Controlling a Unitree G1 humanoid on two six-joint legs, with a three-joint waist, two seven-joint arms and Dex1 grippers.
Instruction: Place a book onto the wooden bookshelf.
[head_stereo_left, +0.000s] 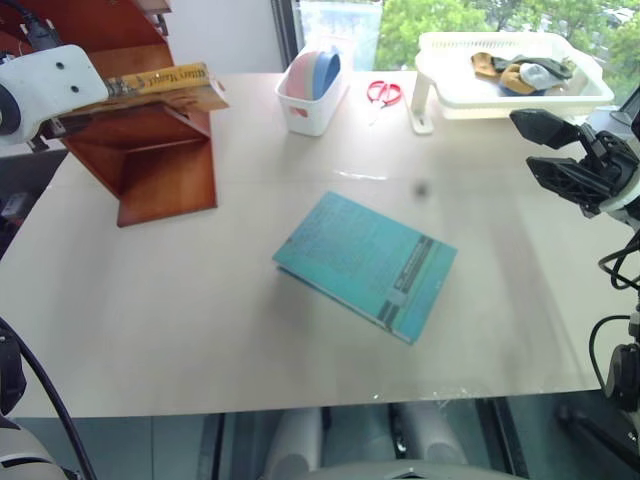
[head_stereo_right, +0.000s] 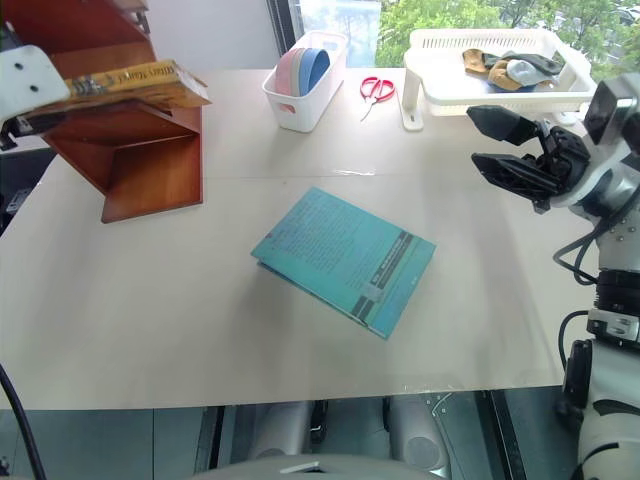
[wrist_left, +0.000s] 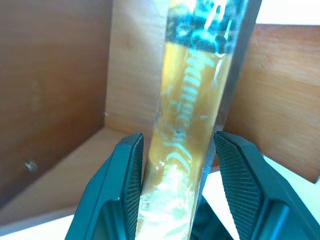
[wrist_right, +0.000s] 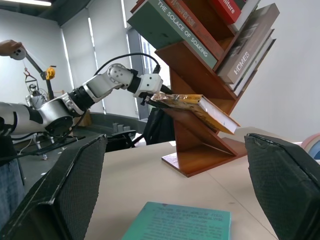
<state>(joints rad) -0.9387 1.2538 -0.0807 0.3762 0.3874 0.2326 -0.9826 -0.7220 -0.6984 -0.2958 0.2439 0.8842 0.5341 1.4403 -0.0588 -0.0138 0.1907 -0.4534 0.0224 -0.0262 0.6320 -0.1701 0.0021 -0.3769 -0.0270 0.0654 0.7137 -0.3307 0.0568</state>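
The book (head_stereo_left: 165, 82), a yellow-orange paperback, lies flat on a slanted board of the wooden bookshelf (head_stereo_left: 160, 170) at the table's far left corner, its yellow spine facing the camera and its free end jutting past the shelf's edge toward the white bin (head_stereo_left: 312, 92). In the right wrist view the book (wrist_right: 197, 108) rests along the lowest slanted board, below several other shelved books (wrist_right: 200, 30). The left gripper (wrist_left: 175, 185) is at the book's spine end; its two black fingers (wrist_left: 127, 190) stand on either side of the spine, and a thin gap seems to show between each pad and the cover, though the close view leaves it unclear whether they press or merely flank it.

Out on the beige table (head_stereo_left: 200, 330), well apart from the shelf, a thinner teal book (head_stereo_left: 365, 263) lies flat near the middle, turned at an angle. Behind it the white bin holds pink and blue flat items standing on edge, red-handled scissors (head_stereo_left: 384, 94) lie just beside it, and a white plastic tray (head_stereo_left: 500, 95) on short legs carries some crumpled cloth pieces (head_stereo_left: 520, 70).

The right gripper (head_stereo_right: 515, 150) hovers above the table's right side near the tray, its fingers spread wide with nothing between them.
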